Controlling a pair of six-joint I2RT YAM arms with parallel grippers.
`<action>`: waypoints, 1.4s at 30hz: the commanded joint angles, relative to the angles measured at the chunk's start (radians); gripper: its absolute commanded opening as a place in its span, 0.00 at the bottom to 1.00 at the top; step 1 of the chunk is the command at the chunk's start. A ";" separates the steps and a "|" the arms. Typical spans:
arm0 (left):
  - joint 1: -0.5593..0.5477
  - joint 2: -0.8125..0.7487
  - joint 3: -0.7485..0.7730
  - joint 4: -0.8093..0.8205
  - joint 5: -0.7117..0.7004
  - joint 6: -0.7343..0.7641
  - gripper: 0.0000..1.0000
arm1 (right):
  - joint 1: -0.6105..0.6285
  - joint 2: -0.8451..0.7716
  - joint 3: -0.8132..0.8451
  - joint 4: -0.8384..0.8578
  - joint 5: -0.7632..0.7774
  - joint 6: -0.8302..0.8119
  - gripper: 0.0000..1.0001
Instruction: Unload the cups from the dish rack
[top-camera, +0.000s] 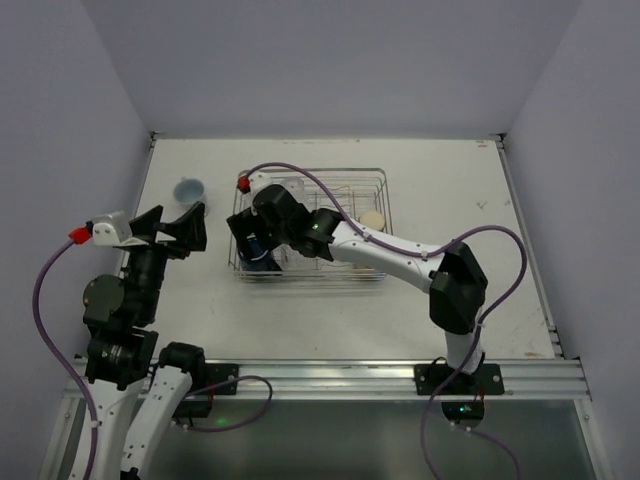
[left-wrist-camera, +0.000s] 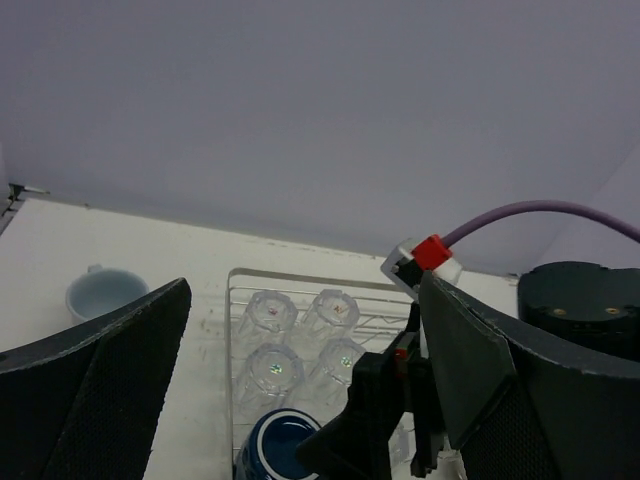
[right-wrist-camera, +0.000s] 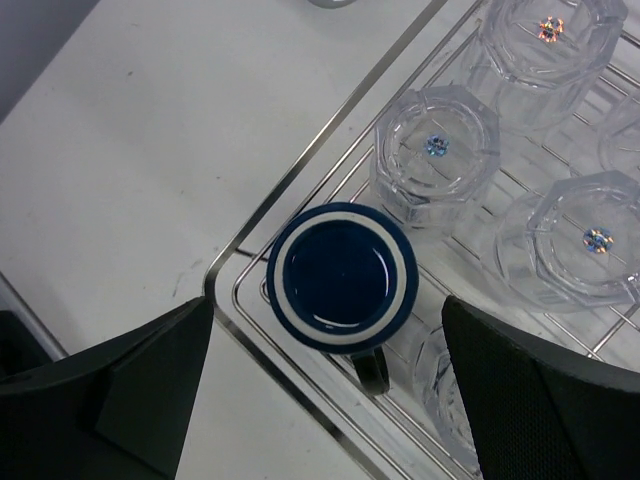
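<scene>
Dish rack (top-camera: 385, 200) mid-table. Dark blue cup (right-wrist-camera: 342, 277) in near-left rack corner, clear tumblers (right-wrist-camera: 436, 150) crowding its far and right sides; tan cup (top-camera: 372, 220) at rack's right. Right gripper (right-wrist-camera: 327, 305) above blue cup, fingers spread wide, holding nothing. Left gripper (top-camera: 178, 225) likewise spread, empty, near pale blue cup (top-camera: 188, 189) left of rack. White table (top-camera: 450, 200); pale grey walls (top-camera: 330, 60).

Dish rack (top-camera: 340, 170): sitting on the table (top-camera: 450, 190), left of centre.
Corner cup (right-wrist-camera: 342, 277): sitting inside the rack's near-left corner.
Tumblers (right-wrist-camera: 435, 155): standing in rows in the rack, behind that cup.
Right-side cup (top-camera: 372, 220): sitting in the rack by its right wall.
Lone cup (top-camera: 188, 189): sitting on the table, left of the rack.
Right gripper (top-camera: 255, 245): hanging over the near-left corner of the rack.
Left gripper (top-camera: 178, 228): hovering just nearer than the lone cup.
</scene>
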 joint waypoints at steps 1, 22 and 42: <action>-0.035 -0.050 -0.004 0.058 -0.107 0.047 1.00 | 0.011 0.064 0.130 -0.105 0.047 0.001 0.99; -0.098 -0.139 -0.085 0.047 -0.196 0.066 1.00 | 0.028 0.280 0.271 -0.206 0.141 0.054 0.99; -0.099 -0.127 -0.090 0.049 -0.182 0.061 1.00 | 0.029 0.159 0.204 -0.027 0.208 0.063 0.49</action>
